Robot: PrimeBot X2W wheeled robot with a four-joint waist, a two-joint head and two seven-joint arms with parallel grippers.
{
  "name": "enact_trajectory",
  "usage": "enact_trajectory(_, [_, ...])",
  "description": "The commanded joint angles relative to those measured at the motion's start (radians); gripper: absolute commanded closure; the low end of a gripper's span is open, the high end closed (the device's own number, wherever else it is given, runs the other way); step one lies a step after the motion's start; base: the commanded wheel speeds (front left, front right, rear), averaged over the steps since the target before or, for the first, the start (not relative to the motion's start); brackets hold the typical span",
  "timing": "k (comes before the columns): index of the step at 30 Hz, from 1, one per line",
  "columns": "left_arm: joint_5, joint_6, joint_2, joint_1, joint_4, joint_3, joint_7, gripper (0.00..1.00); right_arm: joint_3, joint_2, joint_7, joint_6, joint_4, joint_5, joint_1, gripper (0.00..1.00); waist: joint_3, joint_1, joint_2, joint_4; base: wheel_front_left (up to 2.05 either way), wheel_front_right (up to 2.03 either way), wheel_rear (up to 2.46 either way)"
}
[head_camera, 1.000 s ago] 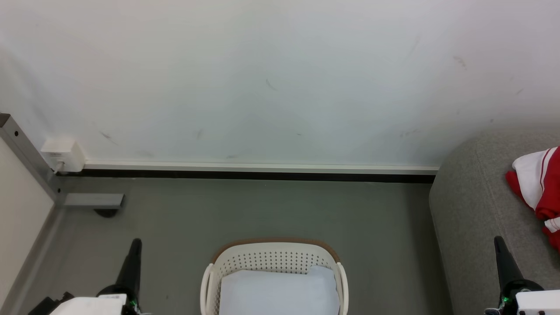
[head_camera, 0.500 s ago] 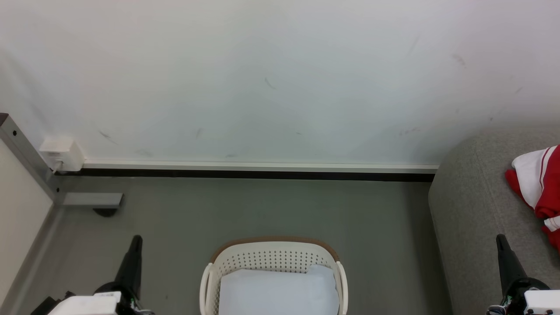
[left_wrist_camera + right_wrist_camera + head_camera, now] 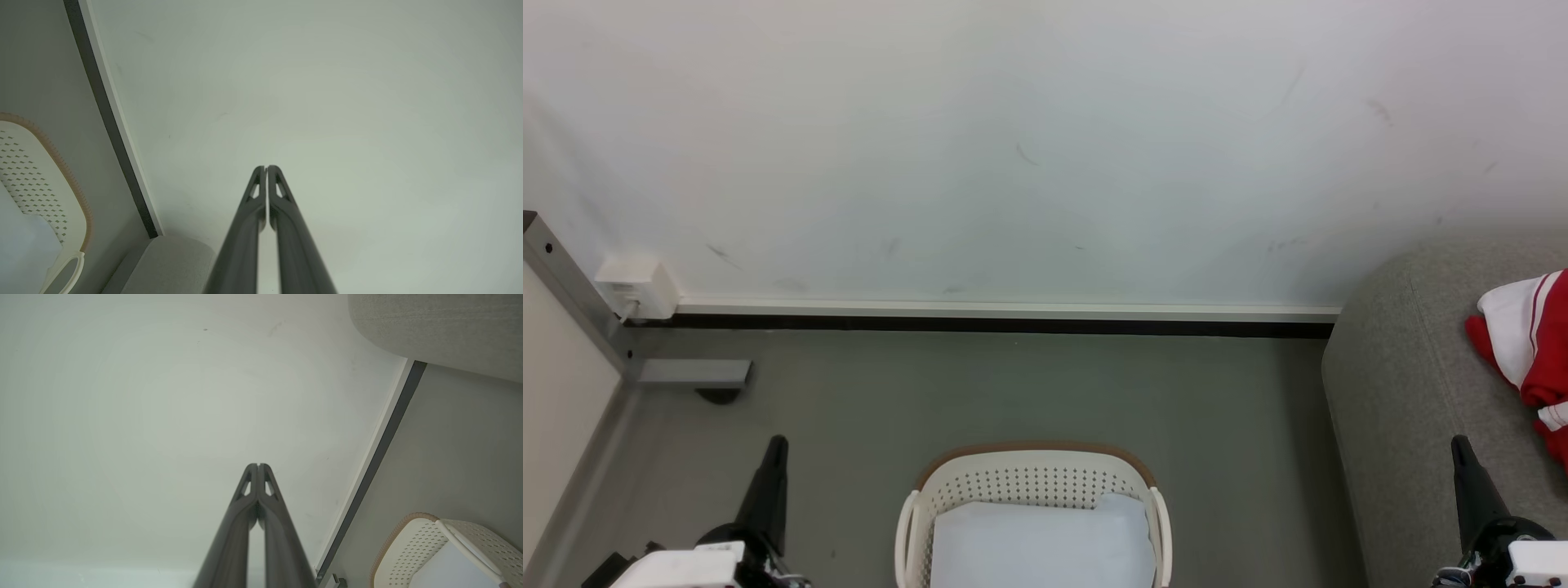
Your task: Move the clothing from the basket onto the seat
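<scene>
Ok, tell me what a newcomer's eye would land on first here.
The bright red and white clothing jumps out, lying on the grey seat at the head view's right edge. Next comes the cream basket at bottom centre, with a pale liner inside. The left gripper and right gripper flank it, both shut.

The head camera is looking forward and down from above the basket [image 3: 1033,482], facing the wall [image 3: 1013,147] across the floor [image 3: 1013,392]. The left wrist camera is aiming along the left hand [image 3: 266,168] at that wall; the right wrist camera is aiming along the right hand [image 3: 258,465] likewise. All three are sharing the wall, skirting [image 3: 1013,311], basket and seat [image 3: 1405,367].
</scene>
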Motion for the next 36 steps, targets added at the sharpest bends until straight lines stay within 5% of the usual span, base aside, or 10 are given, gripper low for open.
enact_trajectory(1, [-0.013, -0.006, 0.002, -0.007, -0.004, 0.002, 0.004, 1.00, -0.004, 0.001, 0.003, -0.002, -0.005, 0.002, -0.013, 1.00, 0.000, 0.0000, 0.0000, 0.000, 0.00, 0.00, 0.00])
enact_trajectory(36, [-0.014, -0.006, 0.002, -0.007, -0.004, 0.002, 0.004, 1.00, -0.004, 0.001, 0.003, -0.002, -0.005, 0.002, -0.013, 1.00, 0.000, 0.0000, 0.0000, 0.000, 0.00, 0.00, 0.00])
